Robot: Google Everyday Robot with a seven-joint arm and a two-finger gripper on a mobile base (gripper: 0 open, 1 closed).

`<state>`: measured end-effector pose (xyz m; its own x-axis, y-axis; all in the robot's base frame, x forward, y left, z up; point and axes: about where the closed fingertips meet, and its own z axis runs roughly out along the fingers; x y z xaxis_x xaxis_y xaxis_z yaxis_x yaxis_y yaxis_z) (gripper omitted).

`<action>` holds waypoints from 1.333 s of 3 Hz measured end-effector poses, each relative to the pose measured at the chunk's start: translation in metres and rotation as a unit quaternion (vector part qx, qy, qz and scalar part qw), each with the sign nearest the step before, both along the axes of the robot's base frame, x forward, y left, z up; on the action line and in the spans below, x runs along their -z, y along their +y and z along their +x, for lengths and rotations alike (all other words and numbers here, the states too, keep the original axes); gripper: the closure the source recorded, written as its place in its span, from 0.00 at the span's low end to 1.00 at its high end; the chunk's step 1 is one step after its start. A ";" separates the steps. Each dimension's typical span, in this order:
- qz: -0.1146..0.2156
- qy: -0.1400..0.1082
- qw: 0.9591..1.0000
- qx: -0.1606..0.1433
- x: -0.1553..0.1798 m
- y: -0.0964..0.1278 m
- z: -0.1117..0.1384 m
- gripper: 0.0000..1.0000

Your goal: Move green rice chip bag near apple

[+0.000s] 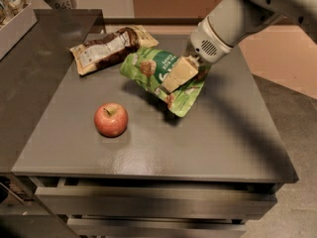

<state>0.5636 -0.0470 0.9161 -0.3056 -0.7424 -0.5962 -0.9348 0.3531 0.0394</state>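
Note:
The green rice chip bag [153, 71] is held tilted above the dark grey table [208, 148], near its middle. My gripper [177, 76] comes in from the upper right and is shut on the bag, its cream-coloured fingers [178, 73] pinching the bag's right half. The red apple [111, 119] with a yellowish patch at the stem stands on the table to the lower left of the bag, about a hand's width from the bag's nearest edge.
A brown and cream snack bag [109, 47] lies at the back left of the table, just behind the green bag. A grey counter [29, 73] with a tray [15, 29] adjoins on the left. Drawer fronts [148, 202] show below the table's front edge.

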 end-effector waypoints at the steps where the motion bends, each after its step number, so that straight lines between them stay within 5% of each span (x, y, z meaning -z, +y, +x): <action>1: 0.005 0.010 1.000 -0.024 0.010 0.024 -0.005 1.00; 4: 0.005 0.039 0.998 -0.056 0.045 0.056 -0.007 0.35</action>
